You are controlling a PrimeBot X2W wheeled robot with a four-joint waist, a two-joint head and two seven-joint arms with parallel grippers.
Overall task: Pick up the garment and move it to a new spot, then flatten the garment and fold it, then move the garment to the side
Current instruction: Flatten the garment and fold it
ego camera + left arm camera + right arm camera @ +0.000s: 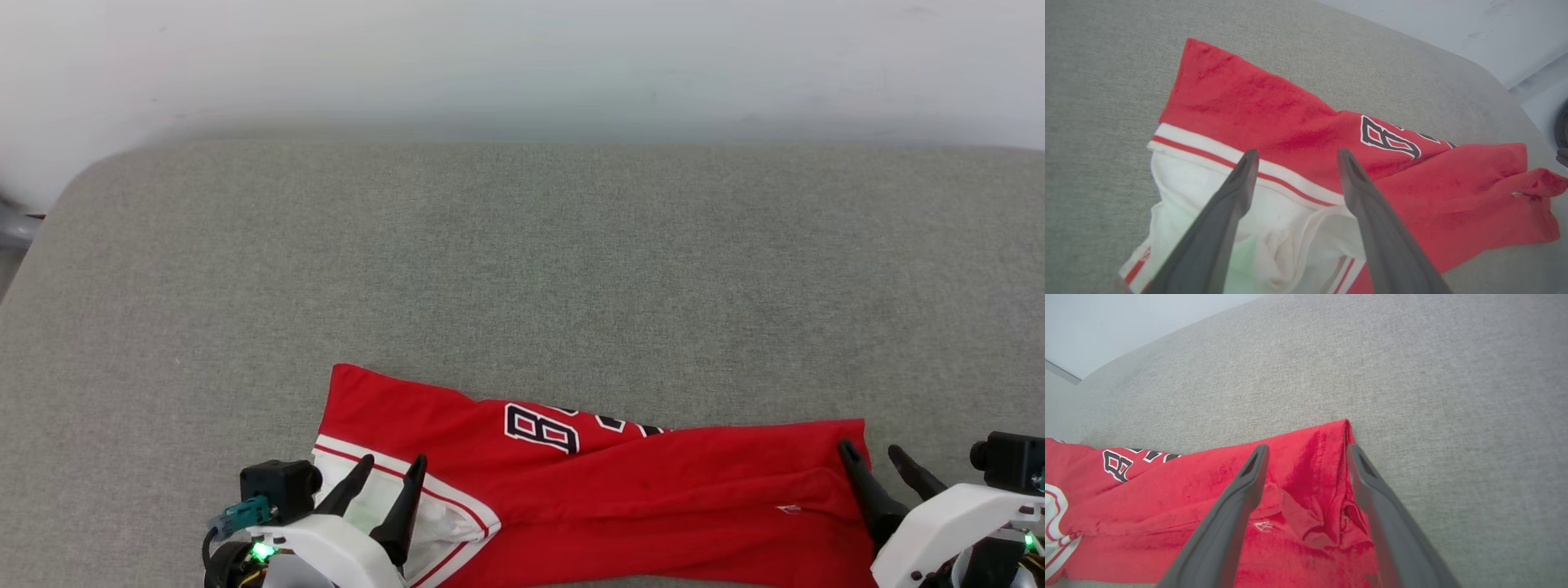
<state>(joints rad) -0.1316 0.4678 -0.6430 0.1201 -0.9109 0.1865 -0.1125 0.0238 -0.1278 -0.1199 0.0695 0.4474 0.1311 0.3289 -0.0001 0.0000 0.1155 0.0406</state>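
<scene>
Item: red jersey T-shirt [653, 490], bunched into a long band, lying along the near edge of grey upholstered surface [522, 261]. Left gripper [393, 463]: jaws wide, gripping nothing, over the white sleeve [1184, 188]. Right gripper [869, 447]: jaws wide, empty, over the shirt's red right end

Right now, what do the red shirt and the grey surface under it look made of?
The shirt looks like thin, soft knit cloth with a matte finish: it lies limp in wrinkles and overlapping folds. The grey surface looks like woven upholstery fabric, matte and flecked; its rounded corner hints at padding underneath, though that is a guess.
</scene>
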